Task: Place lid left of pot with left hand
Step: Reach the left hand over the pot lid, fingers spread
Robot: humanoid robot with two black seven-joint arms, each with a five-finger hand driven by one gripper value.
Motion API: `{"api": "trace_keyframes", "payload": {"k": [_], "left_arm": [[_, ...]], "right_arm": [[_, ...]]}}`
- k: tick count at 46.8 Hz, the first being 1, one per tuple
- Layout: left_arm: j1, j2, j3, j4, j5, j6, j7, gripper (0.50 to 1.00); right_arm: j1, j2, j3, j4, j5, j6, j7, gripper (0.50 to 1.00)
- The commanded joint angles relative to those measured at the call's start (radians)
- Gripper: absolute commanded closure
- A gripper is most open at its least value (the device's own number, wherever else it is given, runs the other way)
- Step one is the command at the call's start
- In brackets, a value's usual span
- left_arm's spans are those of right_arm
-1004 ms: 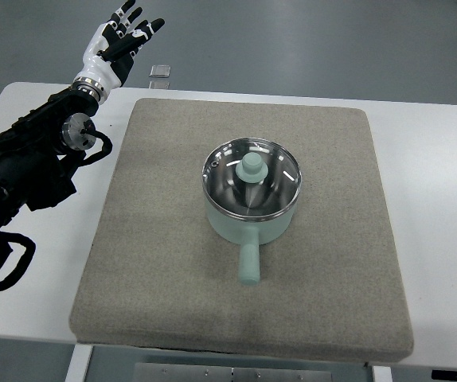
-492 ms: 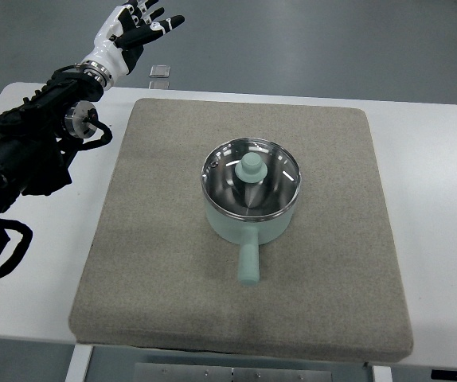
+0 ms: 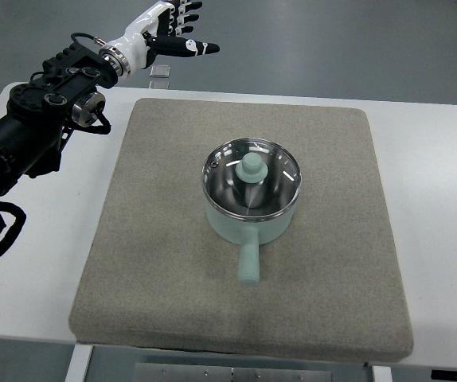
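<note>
The lid (image 3: 251, 177), glass with a metal rim and a pale green knob, sits closed on the pot (image 3: 249, 215); the pot is pale green, stands upright near the middle of a grey-brown mat (image 3: 149, 263), and points its handle toward the near edge; the mat lies on a white table (image 3: 435, 207). The left hand (image 3: 169, 32) hangs above the table's far left corner, well apart from the pot and lid; its white-and-black fingers (image 3: 201, 48) are stretched out and spread, grasping nothing; its dark arm runs in from the left edge of the picture. A small pale object (image 3: 162, 72) lies just beyond the mat's far edge, beneath the hand.
</note>
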Motion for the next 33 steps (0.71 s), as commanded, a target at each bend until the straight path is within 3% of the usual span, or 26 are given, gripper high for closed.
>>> {"api": "trace_keyframes", "payload": {"k": [1, 9, 12, 19, 27, 33], "left_arm": [[-0.01, -0.001, 0.13, 0.002, -0.002, 0.0, -0.003, 0.508], [-0.043, -0.001, 0.294, -0.007, 0.034, -0.004, -0.023, 0.508], [-0.059, 0.003, 0.334, -0.039, 0.102, -0.004, -0.06, 0.508], [-0.099, 0.061, 0.336, -0.142, 0.29, -0.003, -0.178, 0.508], [-0.179, 0.146, 0.345, -0.294, 0.341, -0.009, -0.195, 0.506], [-0.248, 0.209, 0.343, -0.43, 0.456, -0.062, -0.221, 0.506]], "right_arm": [[0.0, 0.0, 0.0, 0.0, 0.0, -0.001, 0.0, 0.576], [0.0, 0.0, 0.0, 0.0, 0.0, 0.0, 0.0, 0.576], [0.0, 0.0, 0.0, 0.0, 0.0, 0.0, 0.0, 0.576], [0.0, 0.0, 0.0, 0.0, 0.0, 0.0, 0.0, 0.576], [0.0, 0.0, 0.0, 0.0, 0.0, 0.0, 0.0, 0.576], [0.0, 0.0, 0.0, 0.0, 0.0, 0.0, 0.0, 0.576]]}}
